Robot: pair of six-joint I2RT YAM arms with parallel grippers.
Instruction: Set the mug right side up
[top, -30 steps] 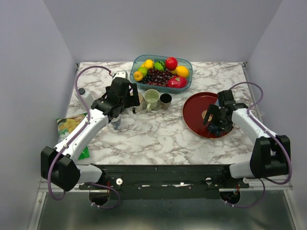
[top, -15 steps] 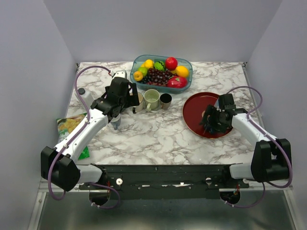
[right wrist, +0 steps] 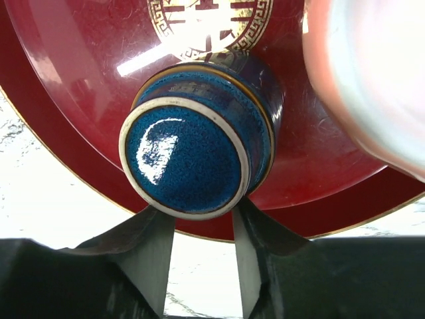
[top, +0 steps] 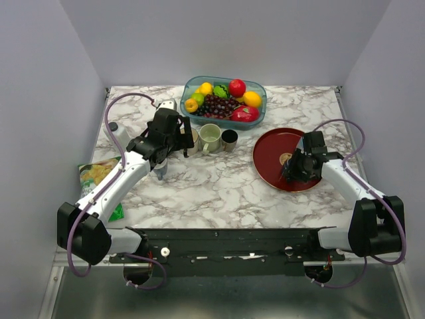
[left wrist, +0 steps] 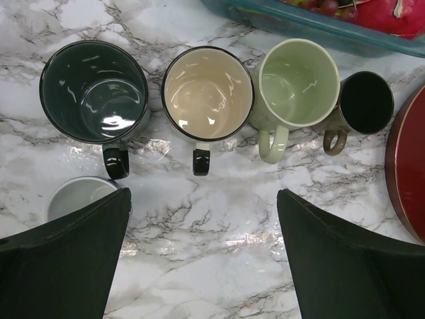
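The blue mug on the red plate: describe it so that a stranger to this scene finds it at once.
Find the round red plate on the table's right side. On it, at the right tool, sits the blue mug, bottom up. The other mugs stand open-side up in a row by the fruit tray.

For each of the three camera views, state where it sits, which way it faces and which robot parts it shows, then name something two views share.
Top external: above and behind the bases, looking down the marble table; both arms visible.
Left wrist: on the left end effector, facing straight down at upright mugs; two dark fingers show.
Right wrist: on the right end effector, facing the upside-down blue mug.
Shared: the red plate appears in all views.
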